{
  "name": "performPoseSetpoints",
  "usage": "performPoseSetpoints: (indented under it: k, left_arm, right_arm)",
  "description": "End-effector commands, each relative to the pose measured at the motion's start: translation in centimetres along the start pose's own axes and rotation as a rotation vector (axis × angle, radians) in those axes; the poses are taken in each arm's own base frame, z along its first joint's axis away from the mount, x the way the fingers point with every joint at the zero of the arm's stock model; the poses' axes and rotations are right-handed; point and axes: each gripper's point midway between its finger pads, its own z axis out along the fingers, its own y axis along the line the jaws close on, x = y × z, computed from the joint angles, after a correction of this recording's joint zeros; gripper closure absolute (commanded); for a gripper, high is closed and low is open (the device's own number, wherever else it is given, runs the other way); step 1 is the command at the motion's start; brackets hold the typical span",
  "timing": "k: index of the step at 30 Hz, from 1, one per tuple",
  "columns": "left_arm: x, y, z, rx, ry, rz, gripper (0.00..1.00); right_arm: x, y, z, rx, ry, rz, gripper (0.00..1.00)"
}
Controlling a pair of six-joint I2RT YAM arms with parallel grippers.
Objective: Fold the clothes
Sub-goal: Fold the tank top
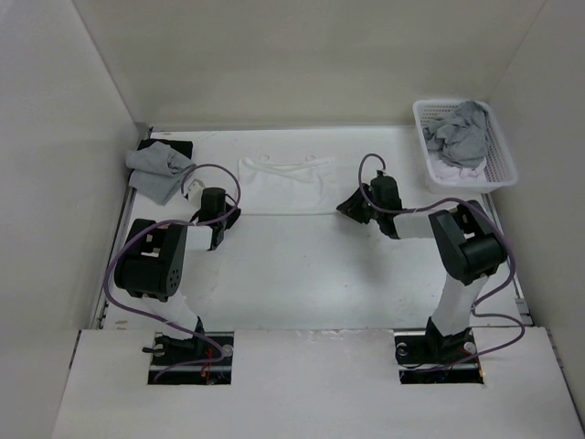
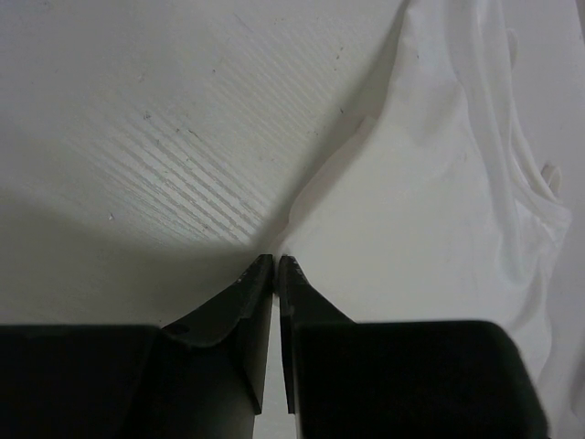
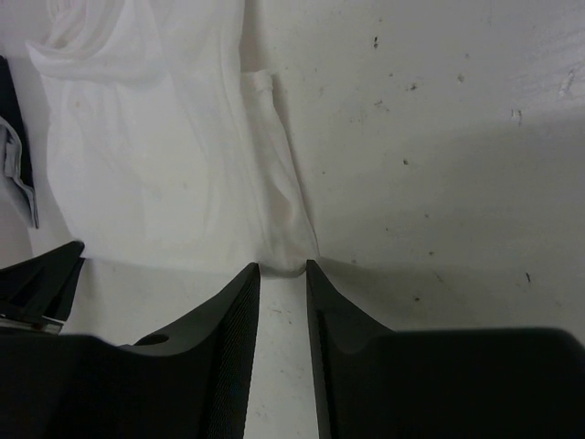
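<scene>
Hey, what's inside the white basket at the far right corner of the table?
The basket holds a crumpled grey cloth, with a pale piece showing at its near end. Whatever lies beneath them is covered.

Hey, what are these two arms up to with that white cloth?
Two robot arms are setting up to fold a white garment lying flat on the table. The left tool is closing at one near corner. The right tool sits open at the other near corner, not yet gripping.

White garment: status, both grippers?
Left gripper closing at near-left corner of white garment. Right gripper open astride near-right corner. Garment spread flat. Grey cloth, basket well aside.
</scene>
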Motion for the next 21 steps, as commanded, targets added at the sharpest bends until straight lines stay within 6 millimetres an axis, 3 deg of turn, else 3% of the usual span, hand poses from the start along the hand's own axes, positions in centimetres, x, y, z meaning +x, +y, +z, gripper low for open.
performPoseSetpoints:
  k: [1,7,11,15,21]
  left_arm:
    - [0.2,0.2,0.1,-0.006,-0.001,0.002,0.94]
    - [-0.2,-0.7,-0.4,0.02,-0.011,0.007,0.97]
    - [-1.0,-2.7,-2.5,0.086,-0.029,0.012,1.0]
    - [-1.9,-5.3,-8.4,0.205,-0.041,0.029,1.0]
    - [-5.9,-7.8,-21.0,0.371,-0.149,0.082,1.0]
  right_arm:
    - [-1.7,2.4,0.9,-0.074,-0.03,0.007,0.7]
    - [-2.8,2.5,1.0,-0.065,-0.058,0.02,0.92]
    - [-3.9,4.1,-1.9,-0.095,-0.123,-0.021,0.97]
    - [-2.9,6.0,-7.6,-0.12,-0.165,-0.114,0.97]
    - [1.5,7.7,-18.9,-0.142,-0.194,-0.282,0.96]
